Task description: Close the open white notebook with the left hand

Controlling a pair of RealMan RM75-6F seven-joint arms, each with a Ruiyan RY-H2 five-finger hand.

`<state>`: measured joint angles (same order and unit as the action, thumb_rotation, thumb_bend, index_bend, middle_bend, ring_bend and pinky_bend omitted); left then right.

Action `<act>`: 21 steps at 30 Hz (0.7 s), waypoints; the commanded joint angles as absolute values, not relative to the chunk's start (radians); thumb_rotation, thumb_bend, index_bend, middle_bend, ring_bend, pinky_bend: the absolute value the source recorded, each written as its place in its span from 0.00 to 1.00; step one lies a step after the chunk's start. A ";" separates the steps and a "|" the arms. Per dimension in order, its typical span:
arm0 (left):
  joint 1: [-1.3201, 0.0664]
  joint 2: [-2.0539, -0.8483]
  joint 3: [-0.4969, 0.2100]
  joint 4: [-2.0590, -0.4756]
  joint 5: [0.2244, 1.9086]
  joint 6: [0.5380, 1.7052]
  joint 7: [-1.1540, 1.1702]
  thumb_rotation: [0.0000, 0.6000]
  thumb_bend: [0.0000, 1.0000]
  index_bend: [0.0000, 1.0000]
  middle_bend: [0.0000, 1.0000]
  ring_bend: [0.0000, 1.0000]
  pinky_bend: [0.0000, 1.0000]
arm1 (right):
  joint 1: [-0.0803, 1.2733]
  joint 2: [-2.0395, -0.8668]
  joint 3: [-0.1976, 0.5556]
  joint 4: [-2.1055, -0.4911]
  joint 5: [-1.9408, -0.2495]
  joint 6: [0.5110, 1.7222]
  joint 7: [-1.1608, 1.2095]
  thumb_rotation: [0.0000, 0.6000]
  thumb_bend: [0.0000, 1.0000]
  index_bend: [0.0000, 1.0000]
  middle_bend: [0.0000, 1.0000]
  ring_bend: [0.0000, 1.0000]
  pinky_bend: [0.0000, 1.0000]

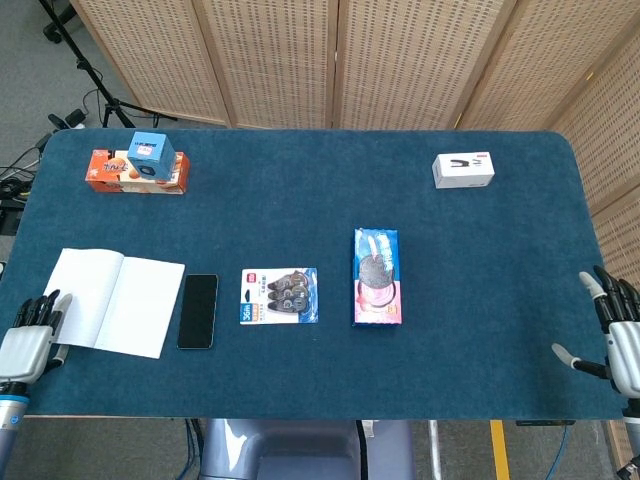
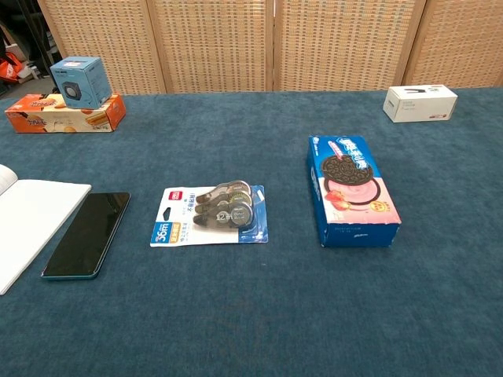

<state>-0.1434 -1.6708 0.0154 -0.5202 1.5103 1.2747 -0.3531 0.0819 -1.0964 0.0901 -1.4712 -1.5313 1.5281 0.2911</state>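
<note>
The white notebook [image 1: 115, 301] lies open and flat near the table's front left; the chest view shows only its right page [image 2: 27, 224] at the left border. My left hand [image 1: 27, 338] hovers at the notebook's front left corner, fingers apart, holding nothing. My right hand [image 1: 618, 340] sits off the table's front right edge, fingers spread and empty. Neither hand shows in the chest view.
A black phone [image 1: 198, 311] lies just right of the notebook. A correction-tape pack [image 1: 280, 295] and a blue cookie box [image 1: 376, 276] sit mid-table. An orange snack box with a blue cube [image 1: 138, 168] stands at back left, a white box [image 1: 463, 170] at back right.
</note>
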 commanded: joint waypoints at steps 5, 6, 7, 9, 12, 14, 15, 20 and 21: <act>-0.141 -1.685 0.016 -0.491 1.518 1.304 -0.348 1.00 0.46 0.00 0.00 0.00 0.00 | 0.083 -1.097 0.090 -1.472 -1.531 1.527 0.289 1.00 0.00 0.00 0.00 0.00 0.00; -0.141 -1.687 0.016 -0.486 1.520 1.311 -0.347 1.00 0.46 0.00 0.00 0.00 0.00 | 0.083 -1.097 0.090 -1.472 -1.531 1.527 0.290 1.00 0.00 0.00 0.00 0.00 0.00; -0.141 -1.689 0.017 -0.477 1.525 1.326 -0.340 1.00 0.46 0.00 0.00 0.00 0.00 | 0.083 -1.096 0.090 -1.472 -1.531 1.527 0.290 1.00 0.00 0.00 0.00 0.00 0.00; -0.146 -1.700 0.017 -0.443 1.541 1.379 -0.307 1.00 0.46 0.00 0.00 0.00 0.00 | 0.083 -1.096 0.090 -1.472 -1.530 1.526 0.291 1.00 0.00 0.00 0.00 0.00 0.00; -0.154 -1.723 0.024 -0.388 1.571 1.469 -0.274 1.00 0.46 0.00 0.00 0.00 0.00 | 0.083 -1.095 0.091 -1.472 -1.528 1.526 0.294 1.00 0.00 0.00 0.00 0.00 0.00; -0.170 -1.737 0.044 -0.335 1.615 1.557 -0.247 1.00 0.46 0.00 0.00 0.00 0.00 | 0.083 -1.095 0.091 -1.472 -1.528 1.525 0.295 1.00 0.00 0.00 0.00 0.00 0.00; -0.181 -1.741 0.064 -0.307 1.648 1.614 -0.225 1.00 0.46 0.00 0.00 0.00 0.00 | 0.082 -1.094 0.090 -1.473 -1.529 1.525 0.295 1.00 0.00 0.00 0.00 0.00 0.00; -0.209 -1.737 0.132 -0.234 1.737 1.724 -0.172 1.00 0.46 0.00 0.00 0.00 0.00 | 0.081 -1.093 0.090 -1.475 -1.528 1.527 0.296 1.00 0.00 0.00 0.00 0.00 0.00; -0.216 -1.733 0.149 -0.223 1.757 1.737 -0.157 1.00 0.46 0.00 0.00 0.00 0.00 | 0.081 -1.093 0.090 -1.475 -1.528 1.527 0.297 1.00 0.00 0.00 0.00 0.00 0.00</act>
